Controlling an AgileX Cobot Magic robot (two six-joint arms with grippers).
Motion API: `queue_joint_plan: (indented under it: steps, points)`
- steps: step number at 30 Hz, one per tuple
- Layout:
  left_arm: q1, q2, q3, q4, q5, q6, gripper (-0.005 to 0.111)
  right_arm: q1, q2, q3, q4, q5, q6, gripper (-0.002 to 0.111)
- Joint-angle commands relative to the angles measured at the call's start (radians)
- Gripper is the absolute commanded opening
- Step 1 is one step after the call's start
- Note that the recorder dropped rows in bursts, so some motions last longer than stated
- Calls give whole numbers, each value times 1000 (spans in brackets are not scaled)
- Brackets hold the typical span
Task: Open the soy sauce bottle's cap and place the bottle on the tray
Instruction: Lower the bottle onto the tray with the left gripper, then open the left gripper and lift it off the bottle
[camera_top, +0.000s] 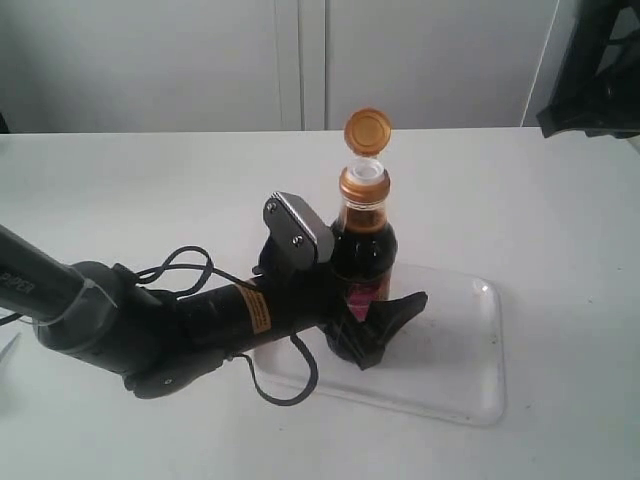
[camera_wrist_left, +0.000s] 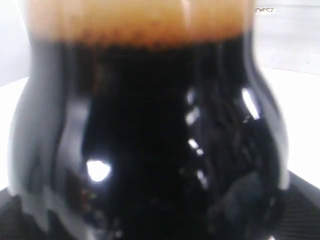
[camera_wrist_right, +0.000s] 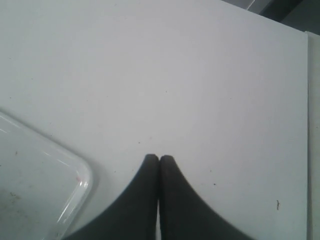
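The soy sauce bottle (camera_top: 362, 245) stands upright over the left part of the white tray (camera_top: 460, 340). My left gripper (camera_top: 362, 335) is open around its lower body, hiding the base and most of the label. Whether the base touches the tray I cannot tell. The golden-orange cap (camera_top: 367, 130) is flipped up on its hinge, baring the white spout (camera_top: 367, 170). The dark bottle (camera_wrist_left: 150, 140) fills the left wrist view. My right gripper (camera_wrist_right: 159, 159) is shut and empty above bare table, beside a rounded corner of the tray (camera_wrist_right: 45, 190).
The white table (camera_top: 150, 180) spreads all round the tray. The left arm (camera_top: 150, 320) and its cables lie across the front left. A dark part of the right arm (camera_top: 595, 70) hangs at the far right corner. A pale wall stands behind.
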Motion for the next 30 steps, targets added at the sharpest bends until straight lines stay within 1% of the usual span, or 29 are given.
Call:
queue_joint_plan:
  steps: [1, 4, 9, 15, 18, 20, 23, 28, 30]
  points:
    - [0, -34, 8, -5, -3, 8, 105, -8, -3, 5, 5, -4, 8, 0]
    - [0, -69, 8, -3, -3, 41, 105, -8, -3, 5, 5, -4, 8, 0]
    - [0, -118, 8, -3, -3, 41, 105, -8, -3, 5, 5, -6, 8, 0]
    - [0, -167, 8, 44, -3, 67, 105, -8, -3, 5, 5, -6, 8, 0]
    - [0, -192, 8, 44, -3, 67, 105, -8, -3, 5, 6, -6, 8, 0]
    - [0, -207, 8, 34, -3, 67, 105, -8, -3, 5, 6, -6, 8, 0]
    - [0, -234, 8, 14, 39, 93, 105, -8, -3, 5, 6, -6, 8, 0]
    - [0, -265, 8, -3, 32, 92, 105, -8, -3, 5, 22, -6, 8, 0]
    - [0, -277, 8, -34, 34, 92, 105, -8, -3, 5, 22, -6, 8, 0]
